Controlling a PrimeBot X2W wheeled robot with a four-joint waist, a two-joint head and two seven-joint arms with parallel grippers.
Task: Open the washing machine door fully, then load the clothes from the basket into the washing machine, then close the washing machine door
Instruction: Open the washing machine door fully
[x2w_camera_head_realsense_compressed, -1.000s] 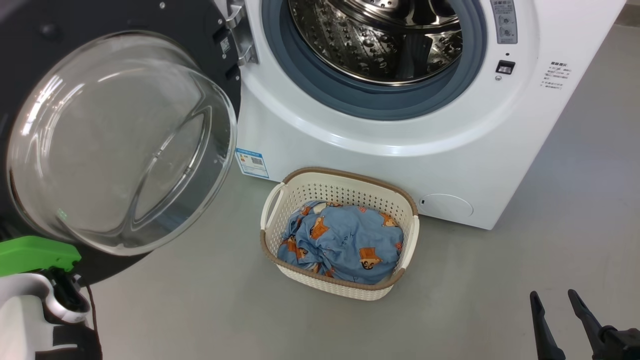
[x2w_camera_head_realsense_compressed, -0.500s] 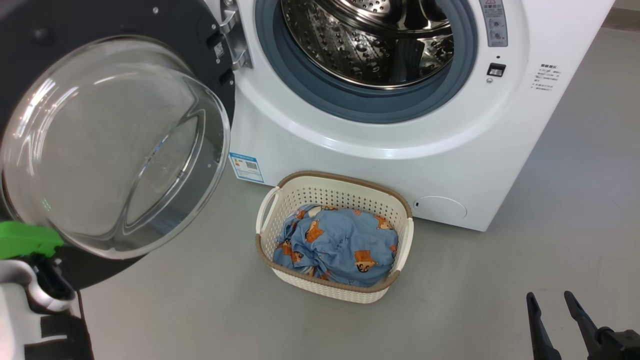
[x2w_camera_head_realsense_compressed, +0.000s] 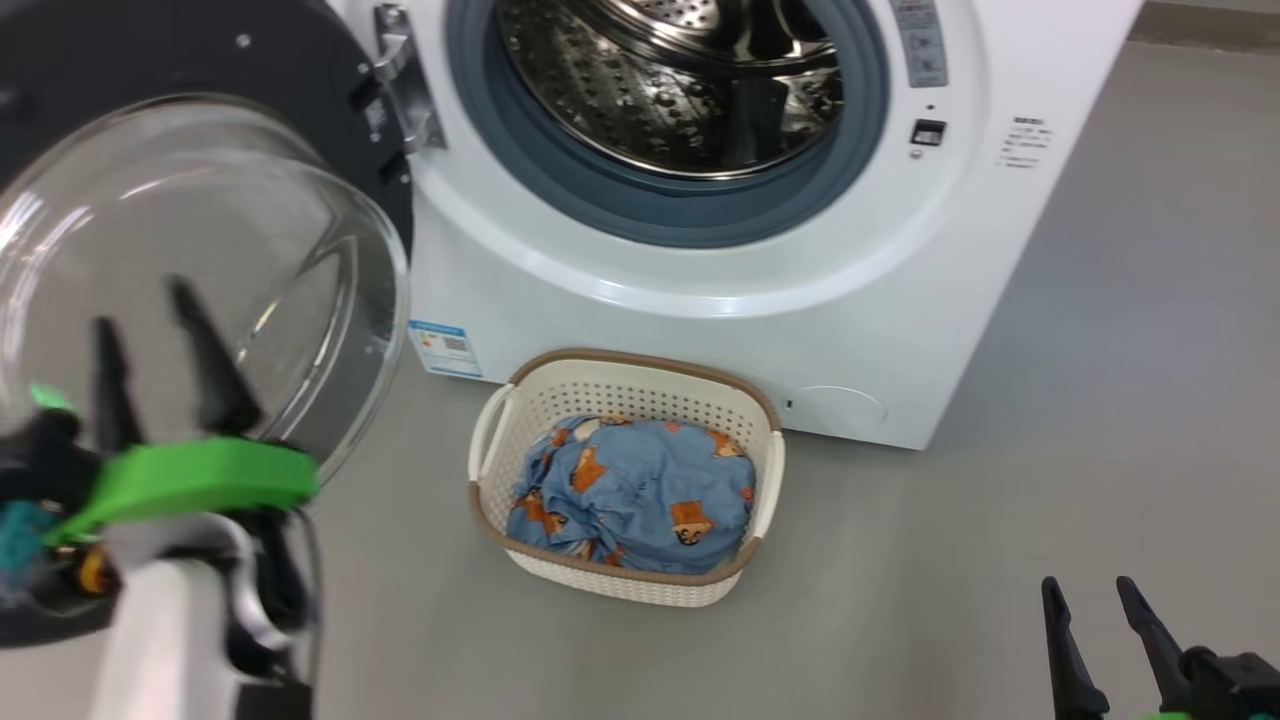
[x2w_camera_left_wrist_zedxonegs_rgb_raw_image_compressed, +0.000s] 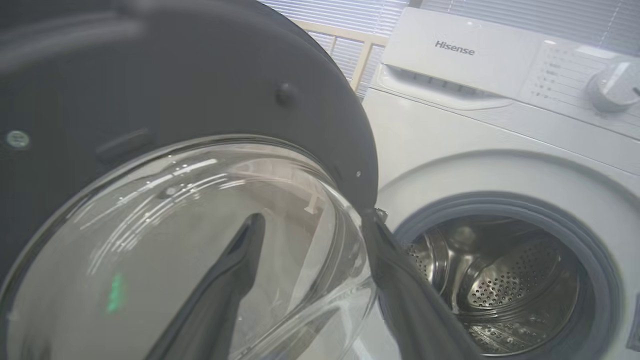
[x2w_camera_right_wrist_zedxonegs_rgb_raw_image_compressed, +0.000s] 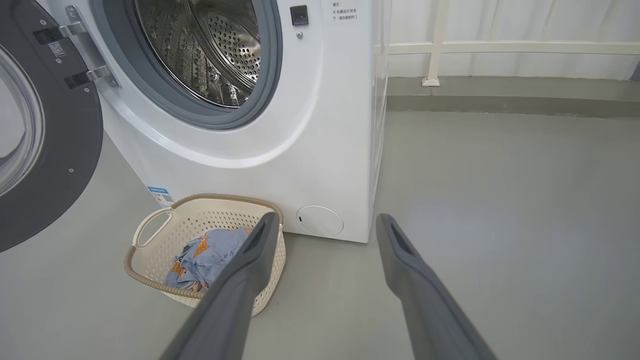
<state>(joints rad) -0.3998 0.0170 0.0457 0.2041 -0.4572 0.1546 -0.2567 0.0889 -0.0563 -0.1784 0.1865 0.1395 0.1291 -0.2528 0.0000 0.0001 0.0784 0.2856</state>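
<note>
A head-camera view looks down at a white front-loading washing machine (x2w_camera_head_realsense_compressed: 700, 330). The washing machine door (x2w_camera_head_realsense_compressed: 250, 200) is swung wide to the left on its hinge, leaving the steel drum (x2w_camera_head_realsense_compressed: 660, 90) fully exposed.

A second ago only the left arm's green mount and pale forearm showed below the door. Now the left pincer (x2w_camera_head_realsense_compressed: 140, 305) is in view, its two dark fingers spread apart in front of the door's clear glass bowl (x2w_camera_left_wrist_zedxonegs_rgb_raw_image_compressed: 175, 240), with nothing between them. It appears to have just let go of the door. The head camera has also turned, so the whole scene sits further left in the picture, though the things themselves have not moved. Judging by this, the door-opening step looks done and loading comes next.

The clothes (x2w_camera_head_realsense_compressed: 630, 490), a light blue bundle with orange-brown cartoon prints, lie untouched in the cream basket (x2w_camera_head_realsense_compressed: 630, 358). The basket stands on the grey floor (x2w_camera_head_realsense_compressed: 1000, 500) close against the machine's base, below the drum opening. The left pincer is off to the basket's left, up by the door and well apart from the clothes. The right pincer (x2w_camera_head_realsense_compressed: 1086, 582) waits at the lower right, fingers parted and empty, with bare floor between it and the basket.
</note>
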